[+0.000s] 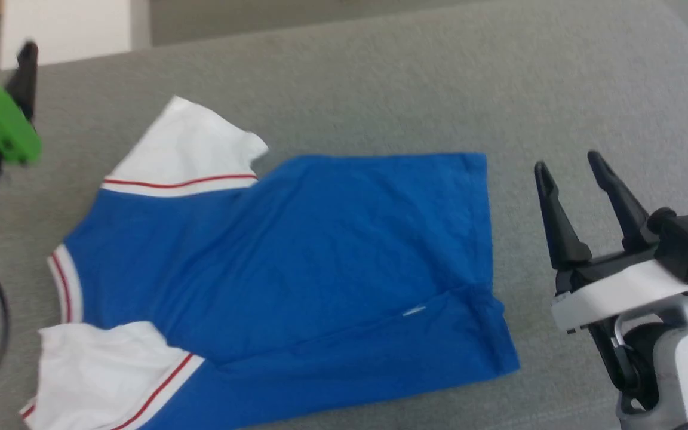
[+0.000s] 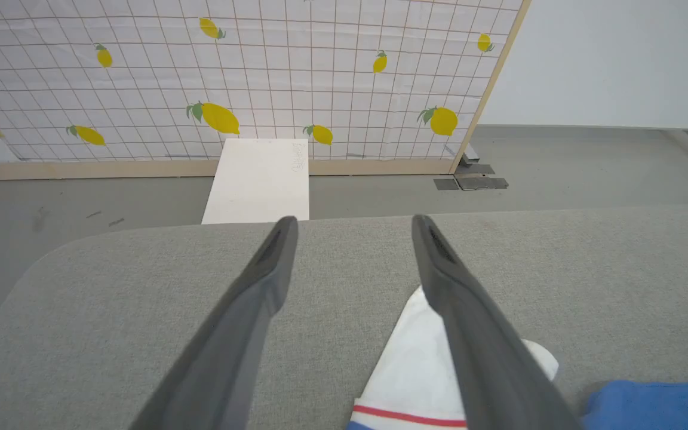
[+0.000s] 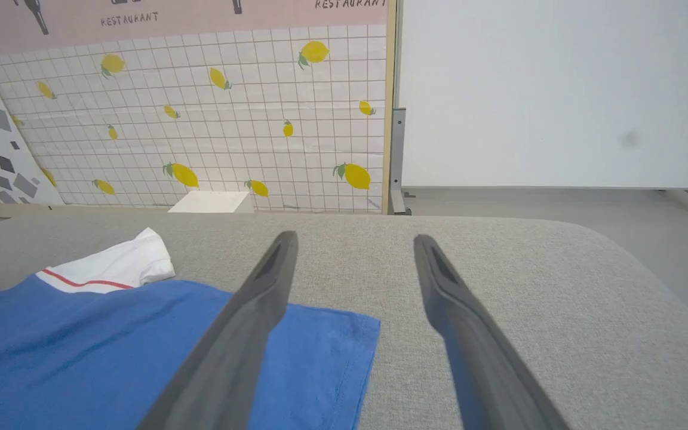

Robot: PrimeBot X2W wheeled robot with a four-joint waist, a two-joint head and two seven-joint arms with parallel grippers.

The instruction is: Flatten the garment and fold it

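Through the right wrist view I could read the word "RESTAURANT" in dark capitals on the pink panel (image 3: pixel 200 18) above the lemon-patterned wall covering (image 3: pixel 230 119). The same word stood a second time further right along that panel, cut by the frame's top edge so that I saw only the lower part of its letters. In the left wrist view the white box (image 2: pixel 257 182) carried a faint mark near its far right corner, possibly lettering, too pale to read. On the garment (image 1: pixel 320 251) I could read nothing.
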